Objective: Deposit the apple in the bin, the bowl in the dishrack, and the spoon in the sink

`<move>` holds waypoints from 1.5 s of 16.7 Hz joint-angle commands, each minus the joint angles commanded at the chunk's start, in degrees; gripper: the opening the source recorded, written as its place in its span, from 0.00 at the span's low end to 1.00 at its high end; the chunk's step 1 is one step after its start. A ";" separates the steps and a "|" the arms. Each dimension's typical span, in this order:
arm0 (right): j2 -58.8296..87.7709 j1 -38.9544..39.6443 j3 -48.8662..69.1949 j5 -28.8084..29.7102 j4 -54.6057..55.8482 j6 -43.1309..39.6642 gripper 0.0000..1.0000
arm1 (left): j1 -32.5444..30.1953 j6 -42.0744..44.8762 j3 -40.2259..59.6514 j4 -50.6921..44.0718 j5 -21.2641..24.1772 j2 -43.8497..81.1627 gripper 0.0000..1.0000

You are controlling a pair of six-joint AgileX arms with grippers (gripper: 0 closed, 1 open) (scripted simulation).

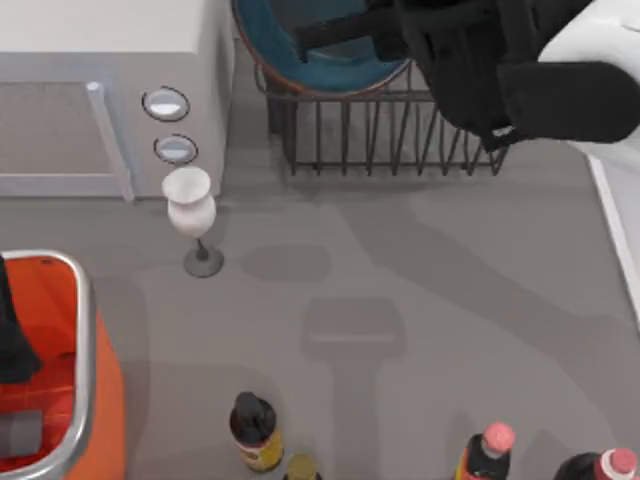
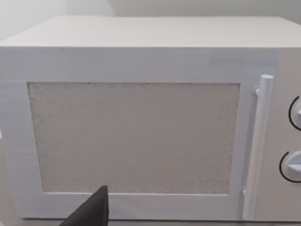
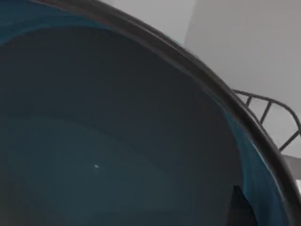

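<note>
The blue bowl (image 1: 330, 62) hangs tilted over the back left part of the black wire dishrack (image 1: 390, 135). My right gripper (image 1: 335, 38) reaches in from the right and is shut on the bowl's rim. In the right wrist view the bowl's dark inside (image 3: 103, 141) is very close, with a rack bar (image 3: 270, 106) behind it. The orange bin (image 1: 85, 400) with its silver rim stands at the front left, and my left arm (image 1: 12, 340) hangs over it. The sink's white rim (image 1: 612, 215) runs along the right edge. The apple and spoon are out of view.
A white microwave (image 1: 100, 90) fills the back left, and the left wrist view faces its door (image 2: 136, 136). A white goblet (image 1: 190, 205) stands in front of the microwave. Several bottles (image 1: 255, 430) line the front edge, two of them red-capped (image 1: 495, 440).
</note>
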 joint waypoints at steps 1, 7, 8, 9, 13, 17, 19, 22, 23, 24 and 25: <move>-1.68 2.20 -0.49 3.83 4.52 -1.36 0.00 | 0.00 0.00 0.00 0.00 0.00 0.00 1.00; -8.99 10.64 -2.32 17.77 19.48 -6.54 0.00 | 0.00 0.00 0.00 0.00 0.00 0.00 1.00; -9.20 10.86 -2.37 18.09 19.82 -6.68 0.00 | 0.00 0.00 0.00 0.00 0.00 0.00 1.00; -9.20 10.86 -2.37 18.09 19.82 -6.68 0.00 | 0.00 0.00 0.00 0.00 0.00 0.00 1.00; -8.93 10.54 -2.14 17.88 19.83 -6.57 0.00 | 0.00 0.00 0.00 0.00 0.00 0.00 1.00; -3.35 7.48 -2.58 14.75 25.77 -6.70 0.00 | 0.00 0.00 0.00 0.00 0.00 0.00 1.00; 1.73 4.54 -3.15 11.93 31.82 -6.82 0.00 | 0.00 0.00 0.00 0.00 0.00 0.00 1.00; 10.12 -0.93 -4.54 6.62 41.79 -7.05 0.00 | 0.00 0.00 0.00 0.00 0.00 0.00 1.00; 12.92 -2.86 -5.11 4.74 45.11 -7.12 0.00 | 0.00 0.00 0.00 0.00 0.00 0.00 1.00; 15.56 -4.76 -5.69 2.89 48.60 -7.19 0.00 | 0.00 0.00 0.00 0.00 0.00 0.00 1.00; 18.01 -6.57 -6.28 1.12 52.08 -7.26 0.00 | 0.00 0.00 0.00 0.00 0.00 0.00 1.00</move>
